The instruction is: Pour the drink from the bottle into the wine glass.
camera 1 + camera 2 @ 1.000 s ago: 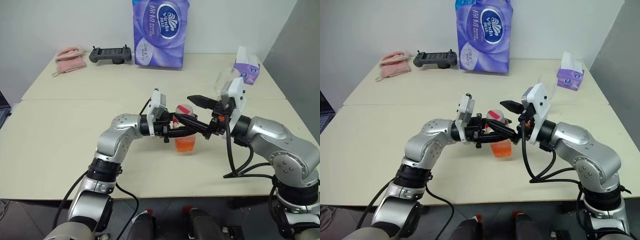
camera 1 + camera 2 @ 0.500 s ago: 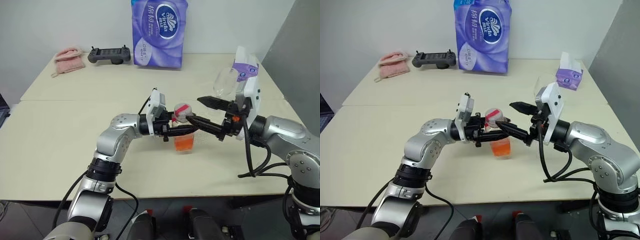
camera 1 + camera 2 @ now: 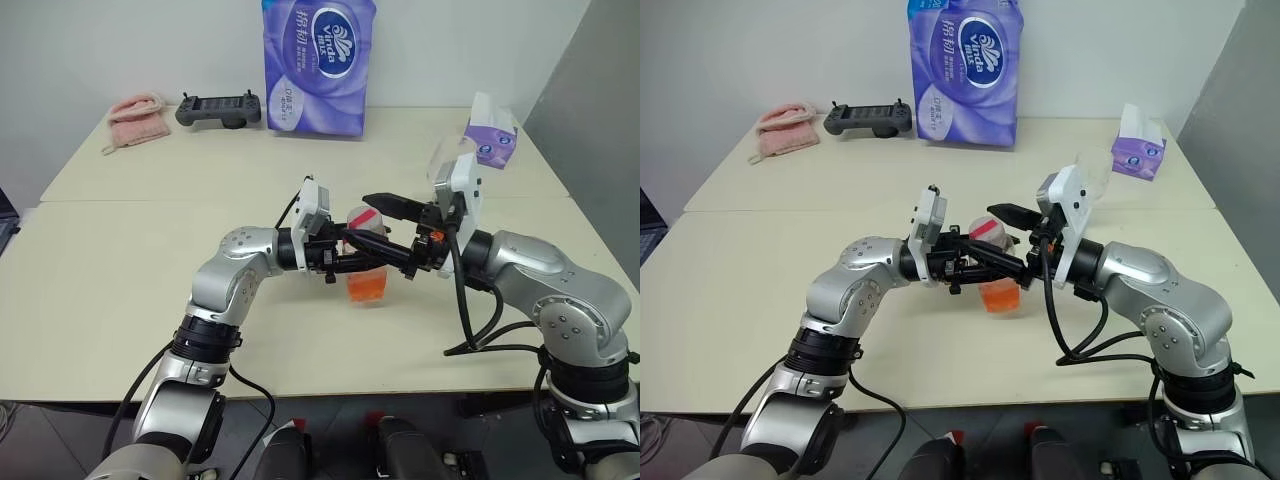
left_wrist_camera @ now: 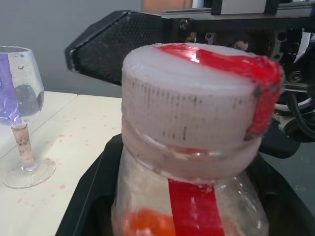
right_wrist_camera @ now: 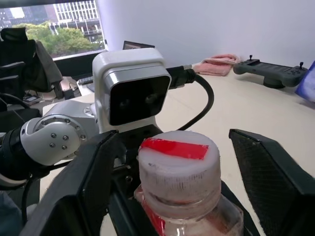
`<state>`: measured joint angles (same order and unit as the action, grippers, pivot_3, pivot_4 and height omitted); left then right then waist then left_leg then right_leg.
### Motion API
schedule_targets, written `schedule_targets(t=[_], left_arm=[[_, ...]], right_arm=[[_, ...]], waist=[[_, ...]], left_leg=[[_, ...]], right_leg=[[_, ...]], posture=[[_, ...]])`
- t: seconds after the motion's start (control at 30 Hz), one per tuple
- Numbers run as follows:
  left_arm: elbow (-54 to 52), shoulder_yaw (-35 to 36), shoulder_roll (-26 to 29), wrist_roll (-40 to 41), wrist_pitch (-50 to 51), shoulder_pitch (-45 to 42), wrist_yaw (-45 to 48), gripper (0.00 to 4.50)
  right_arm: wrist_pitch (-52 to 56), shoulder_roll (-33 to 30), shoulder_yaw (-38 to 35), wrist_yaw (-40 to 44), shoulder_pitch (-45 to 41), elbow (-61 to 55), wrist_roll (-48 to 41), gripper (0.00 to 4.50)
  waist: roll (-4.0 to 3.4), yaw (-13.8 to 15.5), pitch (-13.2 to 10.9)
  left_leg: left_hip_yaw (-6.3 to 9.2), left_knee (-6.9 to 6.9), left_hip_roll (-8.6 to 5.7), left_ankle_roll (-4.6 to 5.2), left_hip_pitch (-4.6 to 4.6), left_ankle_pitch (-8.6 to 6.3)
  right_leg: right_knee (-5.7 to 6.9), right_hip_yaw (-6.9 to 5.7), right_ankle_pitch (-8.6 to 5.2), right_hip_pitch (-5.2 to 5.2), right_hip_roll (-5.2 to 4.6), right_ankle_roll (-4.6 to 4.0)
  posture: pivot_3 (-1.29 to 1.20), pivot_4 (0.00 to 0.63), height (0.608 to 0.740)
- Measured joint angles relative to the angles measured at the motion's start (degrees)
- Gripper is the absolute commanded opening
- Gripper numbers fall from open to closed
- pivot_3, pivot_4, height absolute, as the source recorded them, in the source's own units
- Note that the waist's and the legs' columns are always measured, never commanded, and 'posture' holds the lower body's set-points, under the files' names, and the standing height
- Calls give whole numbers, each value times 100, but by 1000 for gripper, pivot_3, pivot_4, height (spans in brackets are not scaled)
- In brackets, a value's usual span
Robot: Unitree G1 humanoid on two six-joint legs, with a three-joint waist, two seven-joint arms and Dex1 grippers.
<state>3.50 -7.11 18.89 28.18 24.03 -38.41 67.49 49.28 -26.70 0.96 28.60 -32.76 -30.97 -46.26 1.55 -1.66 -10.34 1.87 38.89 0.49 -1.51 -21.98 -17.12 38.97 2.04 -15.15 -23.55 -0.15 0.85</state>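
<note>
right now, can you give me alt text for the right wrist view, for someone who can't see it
A bottle's white cap with a red tape strip sits close up between the right gripper's two black fingers, which stand apart on either side without touching it. Behind it are the left arm's camera block, a pink cloth and a black controller on the table.

Orange-red drink (image 3: pixel 367 287) low in the clear bottle (image 4: pixel 189 206) — whitish cap (image 5: pixel 178 158), red stripe — clear wine glass (image 4: pixel 20 113), black fingers (image 5: pixel 275 177).
</note>
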Motion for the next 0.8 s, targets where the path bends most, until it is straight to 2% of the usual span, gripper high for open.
schedule_targets(t=[0.07,0.1,0.33,0.43,0.5,0.7,0.8], left_arm=[[-25,0,19,-2,0,1,2,2176],[-36,2,22,-2,0,1,1,2176],[-43,28,9,-3,-12,-8,-59,2176],[-49,-1,-14,-4,-16,-6,-53,2176],[-51,-1,-5,-8,-35,11,-62,2176],[-81,4,-34,-49,-85,303,-276,2176],[-226,1,-51,-39,-69,385,-374,2176]], right_arm=[[-9,-2,-11,-12,-21,9,10,1910],[-12,-3,-14,-12,-27,12,11,1781],[72,64,-97,-137,-121,95,-119,1782],[249,358,-725,-718,-501,299,-723,1782],[315,307,-1070,-966,-509,288,-960,1782],[80,8,-911,-1268,937,-28,-95,1782],[-582,-27,-598,-1531,1714,22,1005,1782]], waist=[[0,-1,0],[0,0,0],[0,-3,0],[-2,-1,-1],[-2,8,-1],[-1,14,-1],[0,12,0]], left_leg=[[-1,0,0,0,0,0],[0,0,0,0,0,0],[-1,0,0,0,1,0],[0,1,2,0,1,0],[2,-1,2,0,-1,0],[-15,-3,-5,2,-17,-1],[-16,-4,0,1,-13,-1]], right_leg=[[0,1,0,0,0,0],[0,1,0,0,0,0],[1,2,0,0,0,0],[3,2,1,-1,-3,-1],[0,0,1,0,-5,-1],[-1,15,0,-17,-16,0],[2,14,0,-18,-12,2]], posture=[[0,150,740],[0,150,740],[0,150,740],[0,150,740],[0,150,740],[0,150,740],[0,150,740]])
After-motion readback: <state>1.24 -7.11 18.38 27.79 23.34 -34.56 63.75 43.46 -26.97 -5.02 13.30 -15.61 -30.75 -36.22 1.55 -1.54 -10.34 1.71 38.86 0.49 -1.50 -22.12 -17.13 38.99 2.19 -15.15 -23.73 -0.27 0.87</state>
